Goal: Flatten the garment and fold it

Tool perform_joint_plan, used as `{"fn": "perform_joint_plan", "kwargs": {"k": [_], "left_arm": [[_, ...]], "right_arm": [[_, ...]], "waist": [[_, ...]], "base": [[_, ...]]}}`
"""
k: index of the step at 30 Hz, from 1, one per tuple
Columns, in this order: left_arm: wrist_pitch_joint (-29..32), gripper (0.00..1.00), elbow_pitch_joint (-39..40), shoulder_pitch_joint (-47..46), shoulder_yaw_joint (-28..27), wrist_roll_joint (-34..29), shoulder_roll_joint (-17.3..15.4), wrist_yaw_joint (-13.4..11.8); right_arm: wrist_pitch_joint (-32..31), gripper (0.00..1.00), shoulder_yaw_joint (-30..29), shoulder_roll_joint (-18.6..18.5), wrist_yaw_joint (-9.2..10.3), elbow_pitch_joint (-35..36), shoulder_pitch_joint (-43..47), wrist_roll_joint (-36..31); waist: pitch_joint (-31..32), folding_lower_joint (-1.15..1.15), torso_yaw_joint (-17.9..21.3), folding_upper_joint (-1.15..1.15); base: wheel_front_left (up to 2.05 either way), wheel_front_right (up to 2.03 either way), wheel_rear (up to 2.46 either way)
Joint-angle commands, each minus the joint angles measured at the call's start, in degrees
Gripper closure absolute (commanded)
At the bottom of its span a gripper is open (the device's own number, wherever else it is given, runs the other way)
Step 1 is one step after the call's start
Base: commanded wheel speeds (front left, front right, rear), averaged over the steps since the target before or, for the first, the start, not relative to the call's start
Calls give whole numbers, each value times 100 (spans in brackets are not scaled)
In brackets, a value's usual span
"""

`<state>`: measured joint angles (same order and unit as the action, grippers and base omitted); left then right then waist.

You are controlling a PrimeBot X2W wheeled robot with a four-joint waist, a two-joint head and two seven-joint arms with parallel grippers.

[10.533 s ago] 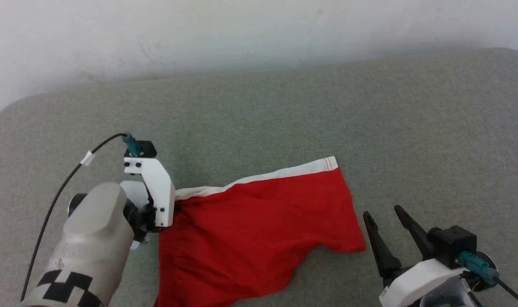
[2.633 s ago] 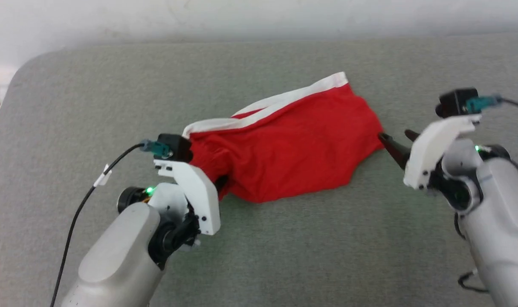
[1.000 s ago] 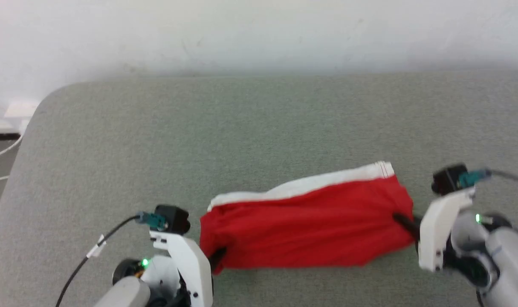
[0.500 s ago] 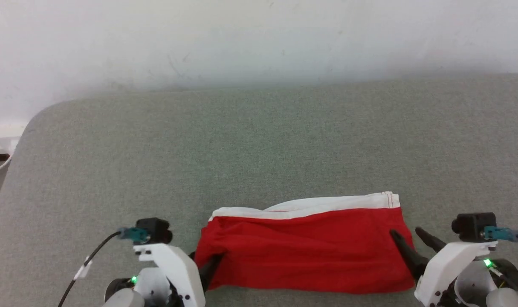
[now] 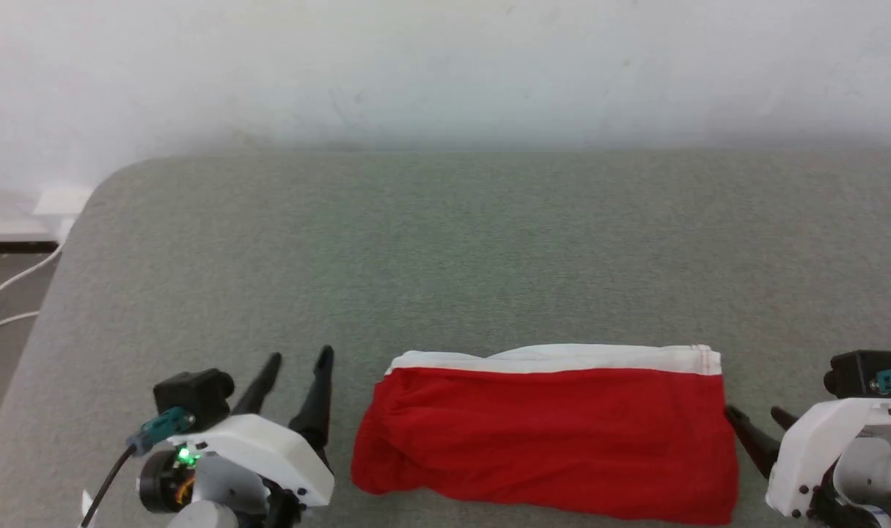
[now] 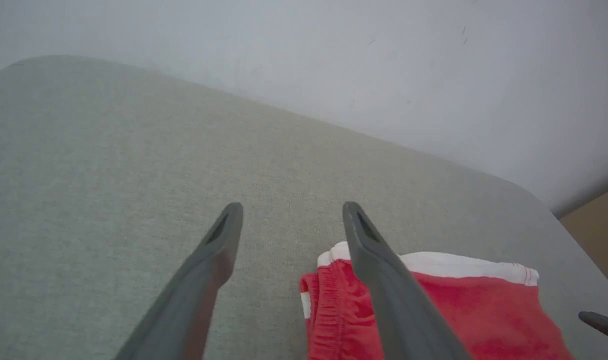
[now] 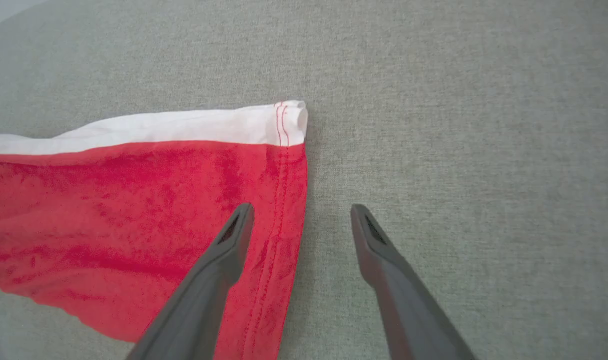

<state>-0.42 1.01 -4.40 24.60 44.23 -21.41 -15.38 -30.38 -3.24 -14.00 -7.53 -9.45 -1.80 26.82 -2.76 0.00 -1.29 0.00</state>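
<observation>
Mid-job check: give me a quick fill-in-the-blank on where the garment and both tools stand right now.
1. The garment lies on the grey surface, and the band along its far edge is ____.
2. The left tool has its jaws ____, holding nothing.
3. The right tool sits at the garment's ____ end, jaws open.
Missing words: white; open; right.
</observation>
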Motion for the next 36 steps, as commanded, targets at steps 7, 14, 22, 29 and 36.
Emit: {"fn": "perform_joint_plan", "kwargs": {"k": [7, 14, 22, 29, 36], "left_arm": [[-1155, 0, -92, -10, -228, -627, -14, -86], [-1453, 0, -116, 3, -793, -1504, 173, 106], [-1456, 0, -280, 239, -1400, -2374, 554, 724], [-1457, 0, -564, 315, -1649, -2712, 762, 1094], [-1457, 0, -665, 421, -1867, -2918, 908, 1267]], "right_arm": [[-798, 0, -99, -68, 4, -288, -48, 171], [-1133, 0, -172, 92, 4, -652, -119, 182], [-1644, 92, -75, 384, 4, -1463, -188, 202], [-1452, 100, 165, 412, 4, -1337, -388, 300], [-962, 100, 207, -4, 4, -576, -456, 351]], "waist": [[-4, 0, -478, 0], [-56, 0, -599, 0], [-62, 0, -552, 0], [-42, 0, -462, 0], [68, 0, -372, 0]], "base": [[0, 0, 0], [0, 0, 0], [0, 0, 0], [0, 0, 0], [0, 0, 0]]}}
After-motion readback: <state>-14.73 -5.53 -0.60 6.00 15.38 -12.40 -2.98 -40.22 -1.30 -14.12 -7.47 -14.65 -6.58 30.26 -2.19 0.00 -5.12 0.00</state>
